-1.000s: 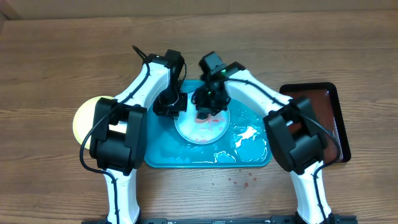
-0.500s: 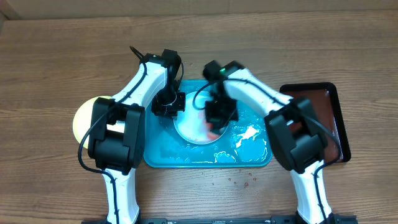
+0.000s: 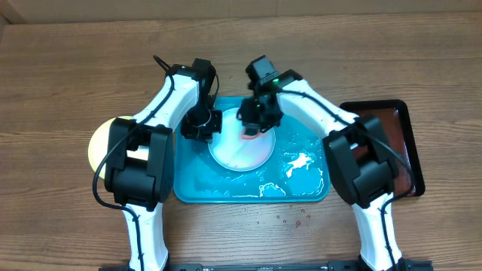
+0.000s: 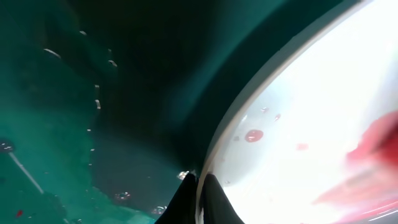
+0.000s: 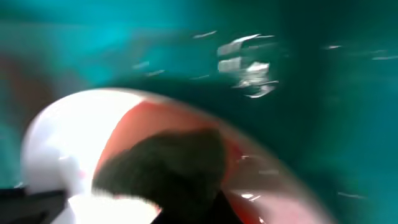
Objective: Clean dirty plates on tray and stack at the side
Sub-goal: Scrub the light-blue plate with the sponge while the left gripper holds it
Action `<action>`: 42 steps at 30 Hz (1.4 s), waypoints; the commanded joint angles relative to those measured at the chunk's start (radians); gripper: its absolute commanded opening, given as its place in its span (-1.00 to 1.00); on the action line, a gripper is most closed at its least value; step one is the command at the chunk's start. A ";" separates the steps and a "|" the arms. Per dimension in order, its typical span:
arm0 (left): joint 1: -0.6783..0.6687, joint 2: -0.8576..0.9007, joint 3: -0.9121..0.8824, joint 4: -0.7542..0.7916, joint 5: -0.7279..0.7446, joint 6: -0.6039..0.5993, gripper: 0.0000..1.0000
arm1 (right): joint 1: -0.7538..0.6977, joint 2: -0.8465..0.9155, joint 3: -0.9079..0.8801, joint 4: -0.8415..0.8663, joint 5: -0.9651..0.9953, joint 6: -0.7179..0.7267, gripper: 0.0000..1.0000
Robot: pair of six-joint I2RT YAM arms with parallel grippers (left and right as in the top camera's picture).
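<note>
A white-centred plate point(image 3: 239, 150) with red smears lies on the turquoise tray point(image 3: 192, 181). My left gripper point(image 3: 203, 128) is shut on its left rim; in the left wrist view the two fingertips point(image 4: 200, 182) pinch the pale rim of the plate point(image 4: 311, 112). My right gripper point(image 3: 253, 122) is over the plate's far edge, shut on a dark, red-stained scrubbing pad point(image 5: 161, 168) pressed on the plate point(image 5: 62, 130). That view is blurred. A yellow-green plate point(image 3: 102, 143) lies on the table left of the tray, partly hidden by my left arm. No third plate is in view.
A smaller dark red-brown tray point(image 3: 395, 135) lies to the right of the turquoise one. Puddles of water point(image 3: 300, 164) cover part of the turquoise tray's right half. Red drops point(image 3: 290, 218) dot the table in front of the tray.
My right gripper swept with the pad to the plate's right side and back to its far edge. The left gripper kept its hold on the rim.
</note>
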 commanded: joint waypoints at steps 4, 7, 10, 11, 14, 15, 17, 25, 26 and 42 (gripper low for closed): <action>-0.002 -0.019 -0.004 0.016 -0.006 0.015 -0.92 | 0.092 0.048 -0.027 -0.112 -0.107 -0.001 -0.93; -0.002 -0.019 -0.004 0.017 -0.006 0.016 -0.92 | 0.080 0.048 -0.026 -0.209 -0.053 -0.001 -0.92; -0.002 -0.019 -0.004 0.017 -0.006 0.016 -0.92 | 0.042 0.043 -0.025 -0.288 0.048 0.000 -0.93; -0.002 -0.019 -0.004 0.017 -0.007 0.016 -0.91 | 0.025 0.040 -0.025 -0.308 0.089 0.001 -0.92; -0.002 -0.019 -0.004 0.017 -0.010 0.016 -0.92 | -0.031 0.026 -0.025 -0.332 0.194 0.002 -0.92; -0.002 -0.019 -0.004 0.017 -0.011 0.016 -0.92 | -0.048 0.022 -0.025 -0.328 0.223 0.003 -0.92; -0.002 -0.019 -0.004 0.018 -0.011 0.016 -0.92 | -0.074 0.022 -0.025 -0.291 0.286 0.021 -0.92; -0.002 -0.019 -0.004 0.029 -0.010 0.031 -0.92 | -0.041 0.034 -0.026 -0.049 0.187 -0.006 -0.93; -0.002 -0.019 -0.004 0.029 -0.010 0.031 -0.91 | -0.026 0.042 -0.026 -0.023 0.148 -0.006 -0.93; -0.002 -0.019 -0.004 0.032 -0.009 0.031 -0.92 | 0.069 0.064 -0.025 -0.233 -0.046 -0.033 -0.92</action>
